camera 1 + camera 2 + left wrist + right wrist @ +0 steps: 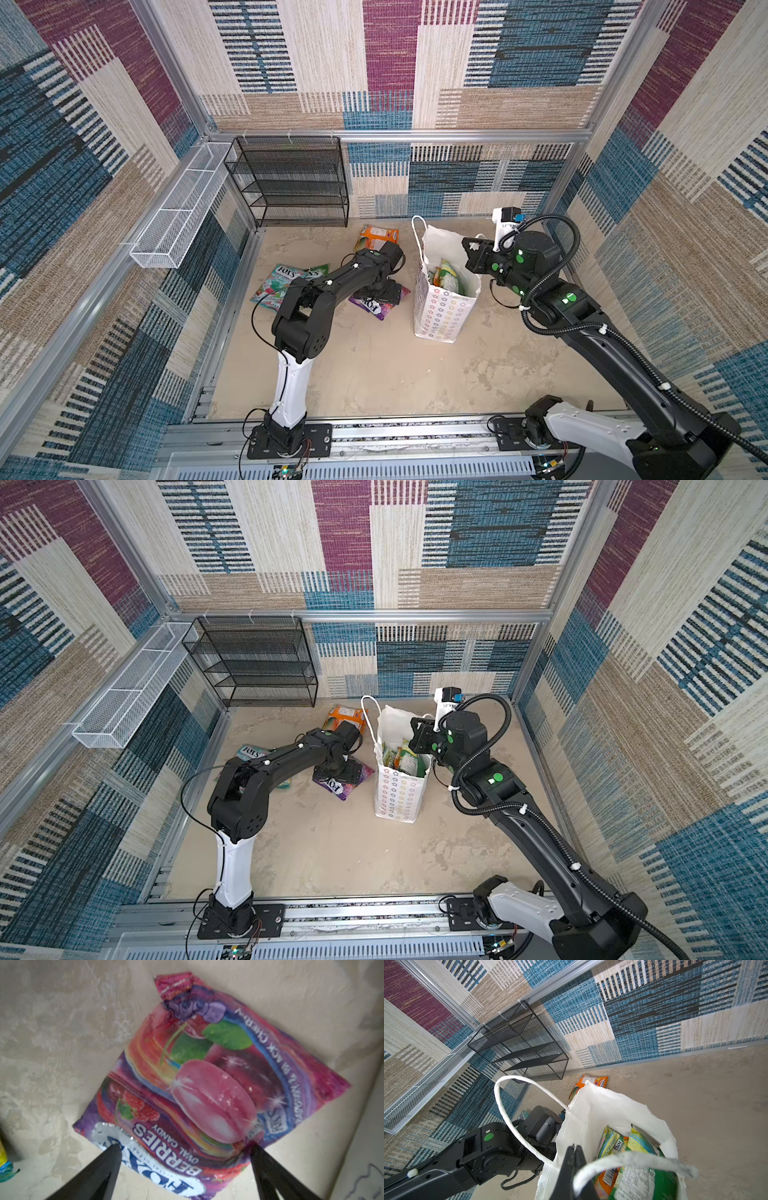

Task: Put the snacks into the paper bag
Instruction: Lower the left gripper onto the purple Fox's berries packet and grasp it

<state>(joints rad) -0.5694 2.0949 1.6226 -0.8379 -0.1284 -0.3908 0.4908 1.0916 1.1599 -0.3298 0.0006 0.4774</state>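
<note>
Nearest me, table: mottled beige top, and I see the paper bag standing upright on it, mouth open, coloured stars on the side facing me.
Bag contents: from the right wrist I'm looking down at a slant on green, yellow-green and orange snacks standing packed inside. They show in both top views as well.
Left gripper: just left of the bag, spread wide, pointing down over the purple packet with one finger at each side of its end. Whether they touch it, I cannot tell.
Purple packet: flat on the table just beside the bag's left face; I can read "BERRIES OVAL CANDY" on it.
Right gripper: fingers pressed together, tips right at the bag's rim beside a white cord handle. I cannot tell whether paper is pinched between them.
Teal and green packets: further left of the bag, flat, overlapping, partly under the left arm.
Orange packet: on the table behind the bag's left corner.
Black mesh rack: well behind and left of the bag, against the back wall.
White wire basket: further left again, on the side wall.
</note>
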